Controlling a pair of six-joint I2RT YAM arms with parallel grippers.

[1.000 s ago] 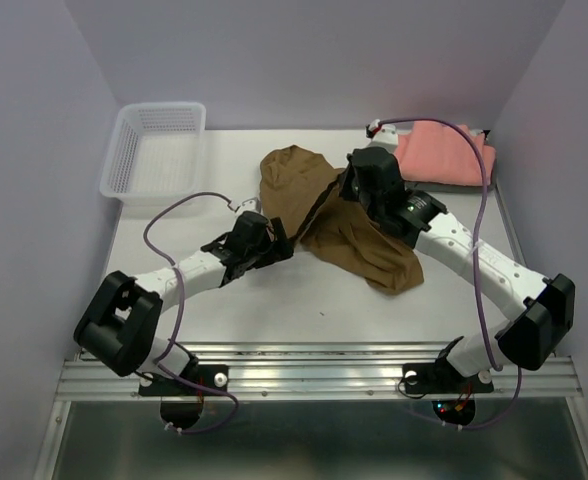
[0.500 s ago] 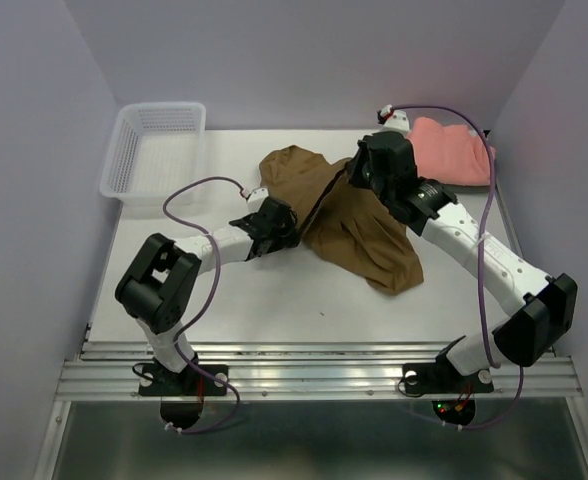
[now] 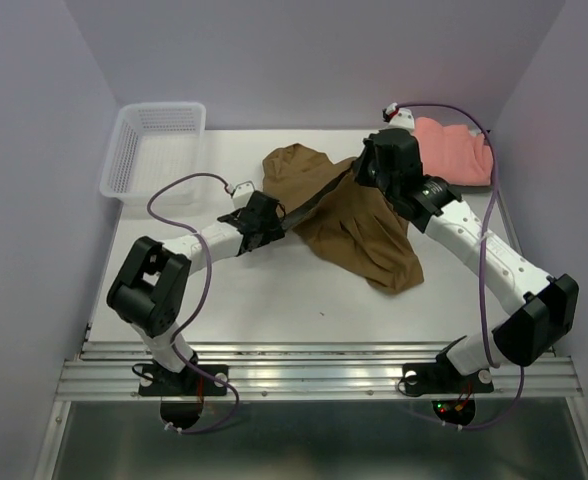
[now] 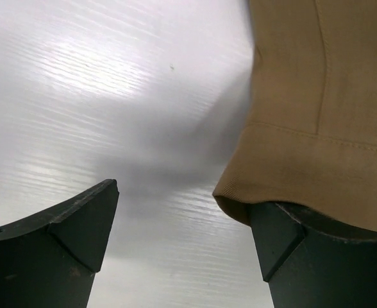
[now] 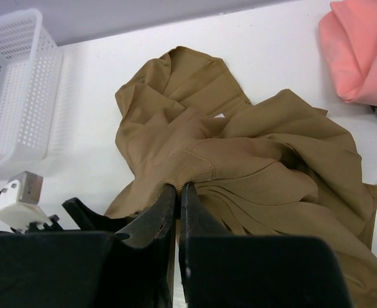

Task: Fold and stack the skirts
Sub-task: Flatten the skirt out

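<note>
The olive-brown skirt (image 3: 359, 225) lies crumpled in the middle of the tabletop (image 3: 274, 290), with one lobe bunched toward the far side and the pleated part spread toward the near right. The right gripper (image 5: 179, 187) reaches down on it from the right. Its jaws are pressed together on a ribbed fold of the cloth, and this fold is lifted high above the rest.

The left gripper (image 4: 185, 199) is low over the tabletop at the left edge of the same skirt. Its jaws stand wide apart, and the stitched hem of the skirt drapes over the right one, while the left one is over bare surface.

The salmon-pink skirt (image 3: 459, 152) lies folded at the far right corner, apart from the brown one. The white mesh basket (image 3: 139, 165) stands at the far left corner of the tabletop.
</note>
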